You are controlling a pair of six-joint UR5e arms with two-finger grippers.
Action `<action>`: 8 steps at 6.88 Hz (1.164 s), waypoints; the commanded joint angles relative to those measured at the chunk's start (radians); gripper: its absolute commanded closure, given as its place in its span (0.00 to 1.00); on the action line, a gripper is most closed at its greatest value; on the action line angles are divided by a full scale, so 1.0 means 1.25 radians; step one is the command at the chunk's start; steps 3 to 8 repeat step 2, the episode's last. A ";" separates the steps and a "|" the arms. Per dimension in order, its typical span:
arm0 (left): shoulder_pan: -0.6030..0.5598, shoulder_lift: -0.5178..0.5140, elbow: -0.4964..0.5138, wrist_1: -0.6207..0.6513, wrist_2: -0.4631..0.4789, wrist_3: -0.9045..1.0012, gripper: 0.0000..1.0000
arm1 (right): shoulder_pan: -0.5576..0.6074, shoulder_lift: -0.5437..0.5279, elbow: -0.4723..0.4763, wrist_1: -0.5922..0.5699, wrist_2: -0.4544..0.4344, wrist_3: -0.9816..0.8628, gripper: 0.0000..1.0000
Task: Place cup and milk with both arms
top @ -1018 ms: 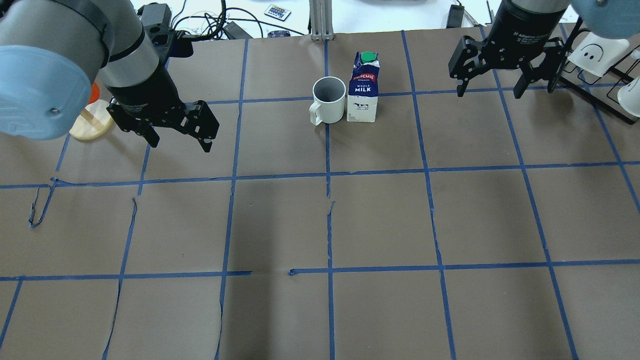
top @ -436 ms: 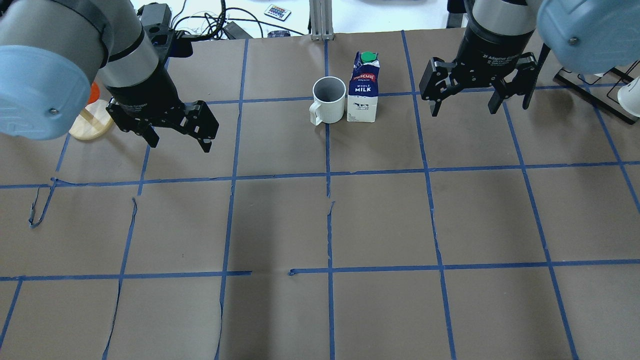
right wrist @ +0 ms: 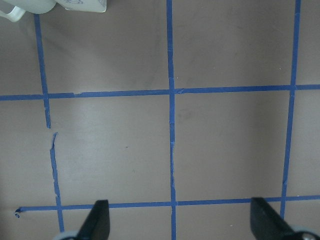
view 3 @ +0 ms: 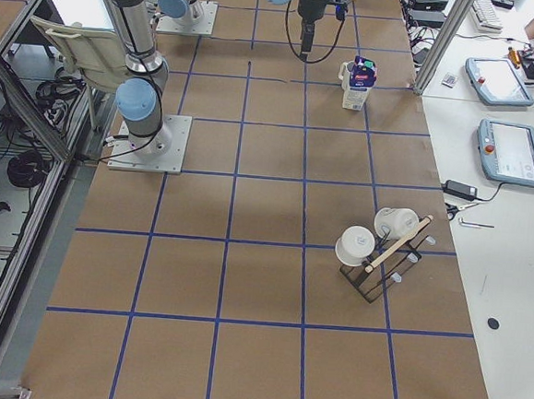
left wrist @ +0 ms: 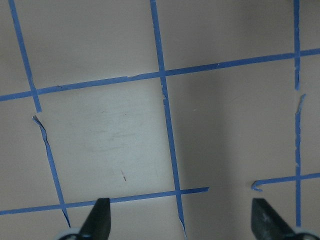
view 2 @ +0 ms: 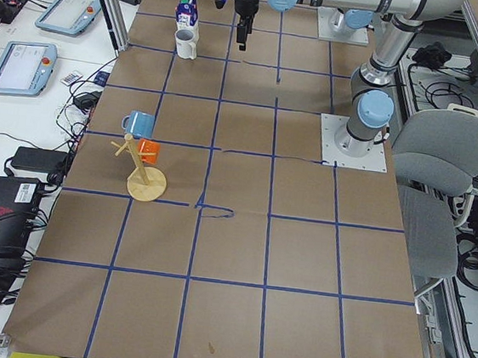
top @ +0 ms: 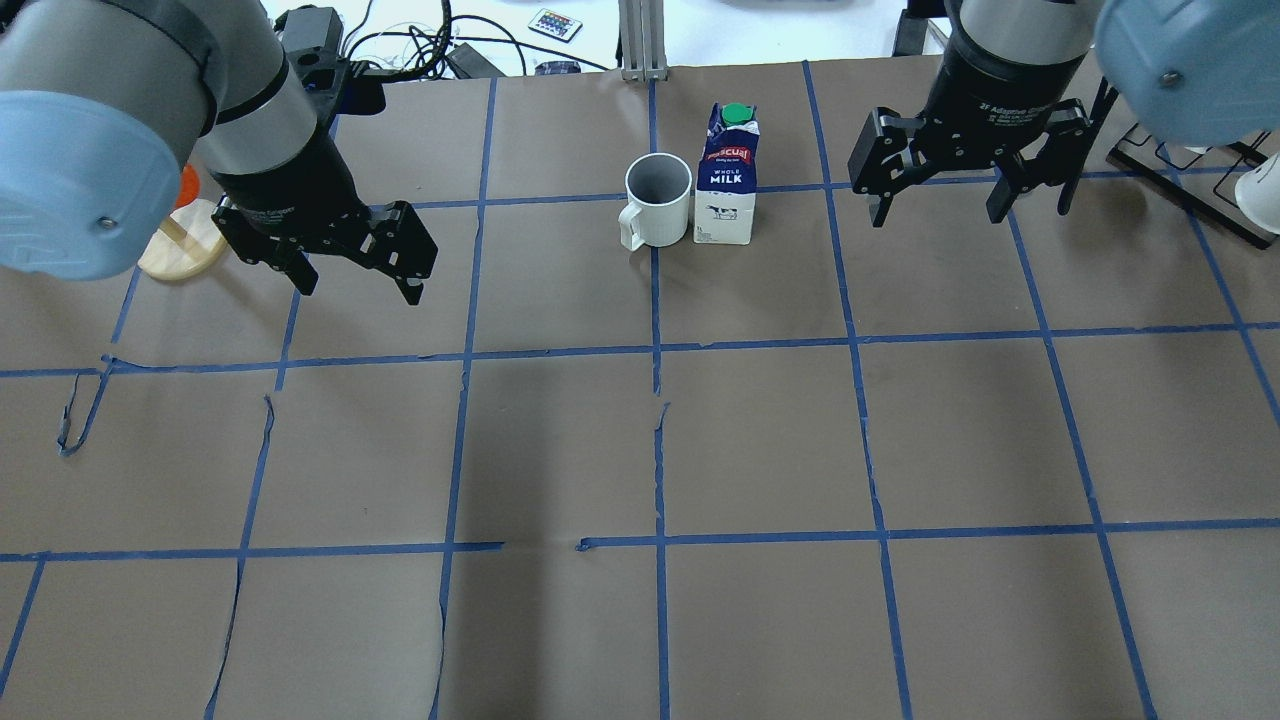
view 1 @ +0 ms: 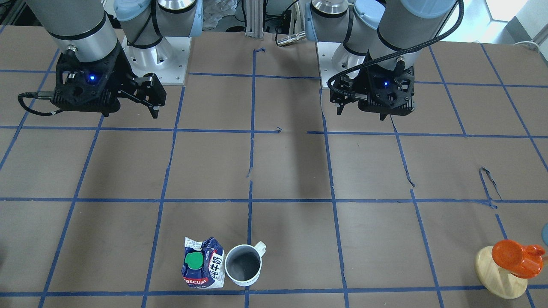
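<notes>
Nearest the robot, over bare brown-papered desk [top: 760,440] gridded with blue tape [top: 655,300]: left arm [top: 260,115], coming in from the left edge of the overhead view, wrist turned so that the left tool [top: 361,292] points down at the paper and hangs clear of it, fingers [left wrist: 100,222] spread wide with nothing between them. On the other side, right arm [top: 1015,25] in a like pose, right tool [top: 970,215] aimed down over a tape crossing, also splayed apart and empty, well apart from the carton. Farther out, between the two tools and close to the desk's far edge: one cup [top: 658,205], upright, handle turned toward the robot and the left arm's side, and one milk [top: 727,185] carton, upright, green cap [top: 737,112] on top, just beside the cup on the right arm's side; too close to tell whether touching. Both standing on the desk, gripped by neither tool. By count: two arms, two tools, one cup, one carton. At the desk's left end, about level with the cup: one wooden stand [view 1: 498,273] carrying two mugs, an orange mug [view 1: 513,259] and a blue mug [view 2: 138,123]. At the right end: one black rack [view 3: 372,272] bearing two white cups [view 3: 354,245].
</notes>
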 commanded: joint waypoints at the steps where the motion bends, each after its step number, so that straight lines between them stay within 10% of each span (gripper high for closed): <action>1: 0.000 0.000 0.000 0.000 0.000 0.000 0.00 | -0.018 -0.005 0.000 0.003 0.002 0.000 0.00; 8: 0.000 0.000 0.000 0.000 0.000 0.000 0.00 | -0.018 -0.008 0.001 0.010 0.002 0.000 0.00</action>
